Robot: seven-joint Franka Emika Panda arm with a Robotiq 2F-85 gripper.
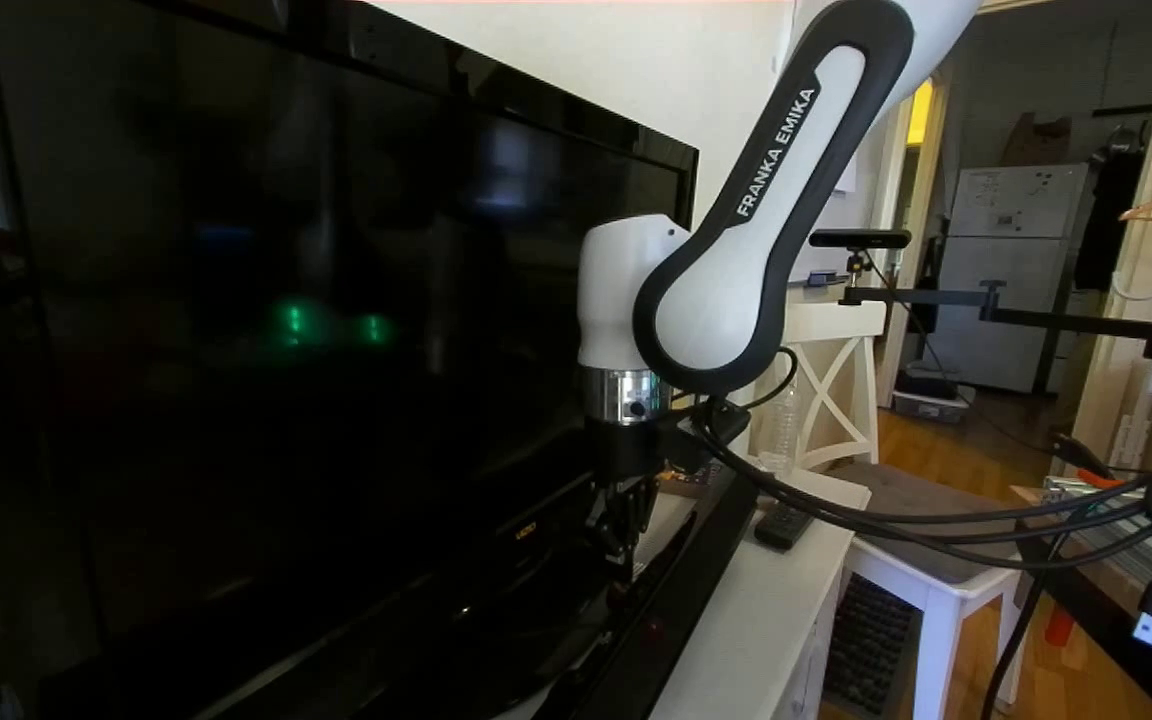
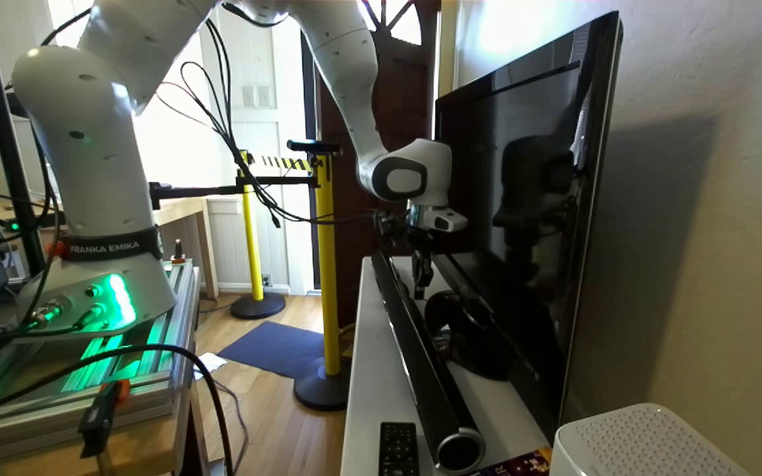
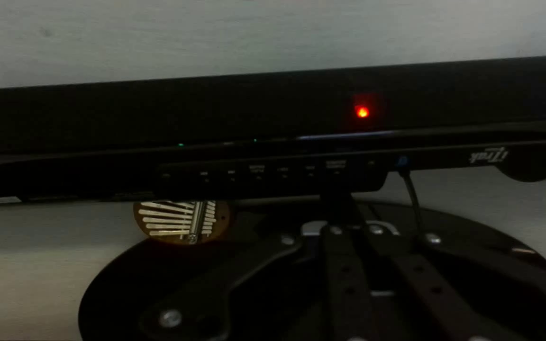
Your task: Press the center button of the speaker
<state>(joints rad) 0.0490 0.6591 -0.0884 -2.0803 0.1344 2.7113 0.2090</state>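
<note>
The speaker, a long black soundbar [image 2: 421, 360], lies on a white cabinet in front of the TV; it also shows in an exterior view [image 1: 681, 580] and across the wrist view [image 3: 206, 116]. A glowing red light [image 3: 362, 112] is on its front side. A row of small labelled buttons [image 3: 259, 176] runs along its back part, lettering upside down. My gripper [image 3: 341, 206] is shut and empty, pointing down. Both exterior views show it [image 1: 626, 565] [image 2: 422, 284] between speaker and TV. Its tips lie near the button row's right part; I cannot tell whether they touch.
The large TV [image 2: 540, 198] stands close behind the gripper on a round black base [image 3: 112, 293]. A kalimba [image 3: 183, 222] lies by the base. A remote [image 2: 398, 446] and a white box [image 2: 645, 436] are on the cabinet [image 2: 371, 370]. A cable [image 3: 413, 199] leaves the speaker.
</note>
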